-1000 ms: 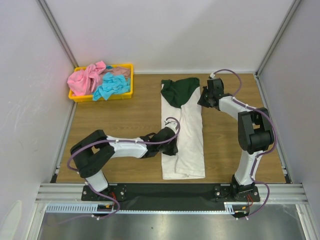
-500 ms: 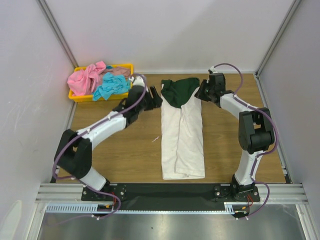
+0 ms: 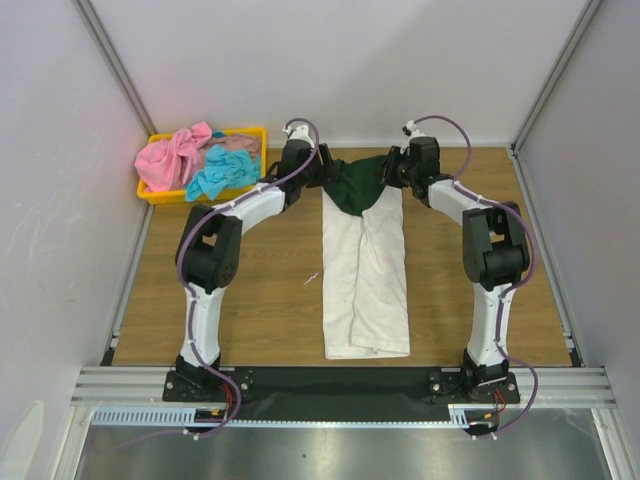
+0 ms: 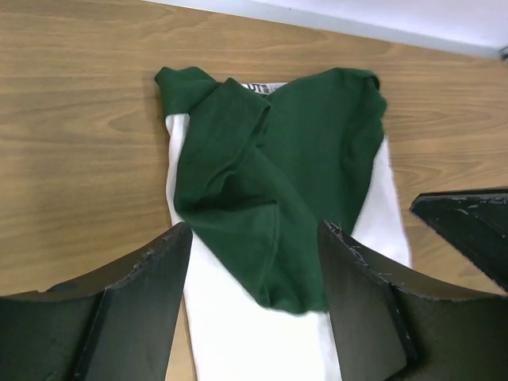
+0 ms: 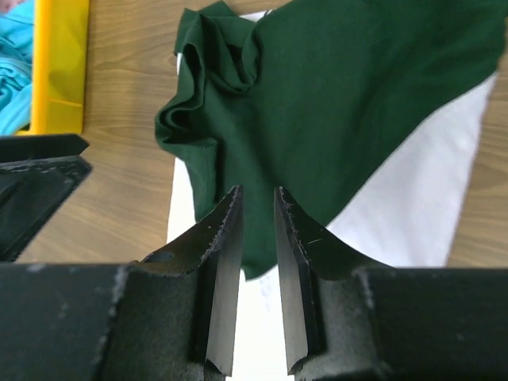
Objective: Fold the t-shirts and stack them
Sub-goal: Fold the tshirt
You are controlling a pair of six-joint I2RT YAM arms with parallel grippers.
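Observation:
A white t-shirt (image 3: pixel 365 280) lies folded into a long strip down the middle of the table, its dark green sleeves (image 3: pixel 358 190) bunched at the far end. My left gripper (image 3: pixel 322 172) hovers at the left of the sleeves, jaws wide open over the green cloth (image 4: pixel 278 175) with nothing between them (image 4: pixel 254 230). From the right, my right gripper (image 3: pixel 389 172) reaches the same sleeves; its jaws (image 5: pixel 256 194) stand a narrow gap apart above the green cloth (image 5: pixel 333 95), holding nothing. A pink shirt (image 3: pixel 172 155) and a turquoise shirt (image 3: pixel 218 175) lie crumpled in the tray.
The yellow plastic tray (image 3: pixel 258 135) stands at the far left corner, its wall (image 5: pixel 59 63) close to the sleeves' left side. White walls enclose the table at the back and both sides. Bare wood lies on either side of the shirt.
My left arm swung from the shirt's near left edge up to the far end, and its jaws opened wide. The right gripper shifted slightly left over the sleeves and parted a little.

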